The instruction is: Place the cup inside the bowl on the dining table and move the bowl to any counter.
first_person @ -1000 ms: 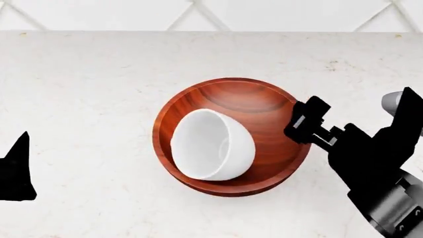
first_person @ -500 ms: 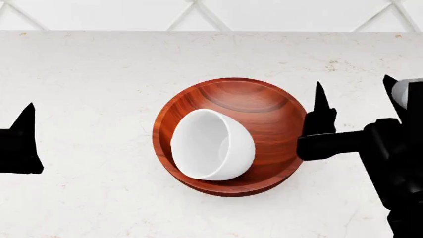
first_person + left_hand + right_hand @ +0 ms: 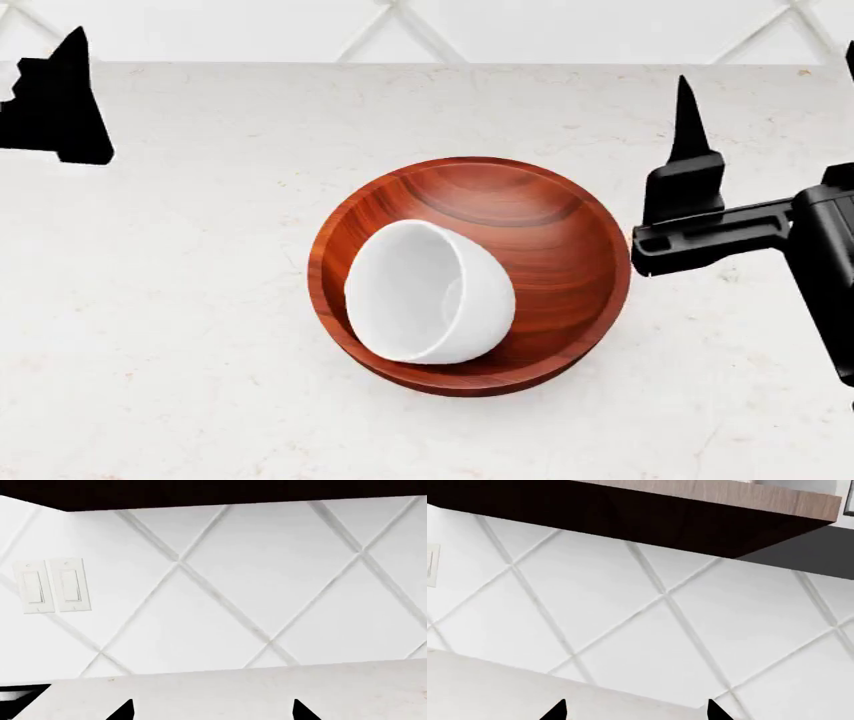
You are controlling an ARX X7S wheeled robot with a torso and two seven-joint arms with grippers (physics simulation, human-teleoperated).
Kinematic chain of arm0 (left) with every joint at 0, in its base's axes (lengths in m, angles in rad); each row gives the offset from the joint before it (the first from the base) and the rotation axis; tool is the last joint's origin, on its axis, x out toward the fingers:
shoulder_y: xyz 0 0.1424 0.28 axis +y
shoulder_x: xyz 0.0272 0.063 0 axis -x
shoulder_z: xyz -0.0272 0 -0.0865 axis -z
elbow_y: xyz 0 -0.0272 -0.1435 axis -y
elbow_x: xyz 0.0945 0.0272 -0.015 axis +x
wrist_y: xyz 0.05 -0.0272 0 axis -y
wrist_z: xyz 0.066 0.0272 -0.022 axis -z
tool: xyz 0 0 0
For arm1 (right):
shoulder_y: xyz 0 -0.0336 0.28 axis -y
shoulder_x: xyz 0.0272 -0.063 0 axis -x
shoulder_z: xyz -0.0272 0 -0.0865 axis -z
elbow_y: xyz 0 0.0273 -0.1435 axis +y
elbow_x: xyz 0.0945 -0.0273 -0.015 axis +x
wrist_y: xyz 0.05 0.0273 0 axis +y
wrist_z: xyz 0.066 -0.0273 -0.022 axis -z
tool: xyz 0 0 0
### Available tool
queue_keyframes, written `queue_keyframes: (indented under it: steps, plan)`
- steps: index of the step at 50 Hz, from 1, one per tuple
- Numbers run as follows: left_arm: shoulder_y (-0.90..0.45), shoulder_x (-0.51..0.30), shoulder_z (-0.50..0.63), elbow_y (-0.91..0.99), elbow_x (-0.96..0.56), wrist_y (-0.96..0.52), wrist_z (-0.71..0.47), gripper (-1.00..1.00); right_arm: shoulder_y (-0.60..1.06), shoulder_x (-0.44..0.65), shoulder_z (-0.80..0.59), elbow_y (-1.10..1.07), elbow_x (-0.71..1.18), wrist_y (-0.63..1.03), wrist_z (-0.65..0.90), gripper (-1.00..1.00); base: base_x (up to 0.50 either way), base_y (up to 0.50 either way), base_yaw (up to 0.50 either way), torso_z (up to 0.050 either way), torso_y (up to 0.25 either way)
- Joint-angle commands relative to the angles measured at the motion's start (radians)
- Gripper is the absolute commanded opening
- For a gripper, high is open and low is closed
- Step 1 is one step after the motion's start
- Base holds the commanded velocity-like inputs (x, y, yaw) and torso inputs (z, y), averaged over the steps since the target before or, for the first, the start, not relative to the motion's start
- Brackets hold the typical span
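My left gripper point(image 3: 60, 100) and right gripper point(image 3: 767, 150) both hang spread and empty, the glossy white ceramic cup point(image 3: 430, 292) lying slippery, breakable, inside the stiff reddish-brown wooden bowl point(image 3: 561, 250) on the veined marble bench point(image 3: 174, 300); I'd lift by the bowl's rim.

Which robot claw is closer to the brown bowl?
The right gripper. Its black finger stands just beside the wooden bowl, not touching it, while the left gripper is far off near the counter's back edge.
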Motion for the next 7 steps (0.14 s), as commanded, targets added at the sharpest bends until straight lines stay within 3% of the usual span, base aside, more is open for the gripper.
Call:
queue_keyframes:
  steps: [1, 7]
  plan:
    - [-0.188, 0.039, 0.092, -0.189, 0.1, 0.061, 0.038, 1.0, -0.053, 0.017, 0.025, -0.034, -0.06, -0.073, -0.03, 1.0, 0.0, 0.0, 0.0, 0.0, 0.0]
    - [-0.25, 0.061, 0.143, -0.267, 0.141, 0.095, 0.065, 1.0, -0.064, 0.008, 0.026, -0.034, -0.126, -0.112, -0.017, 1.0, 0.0, 0.0, 0.0, 0.0, 0.0]
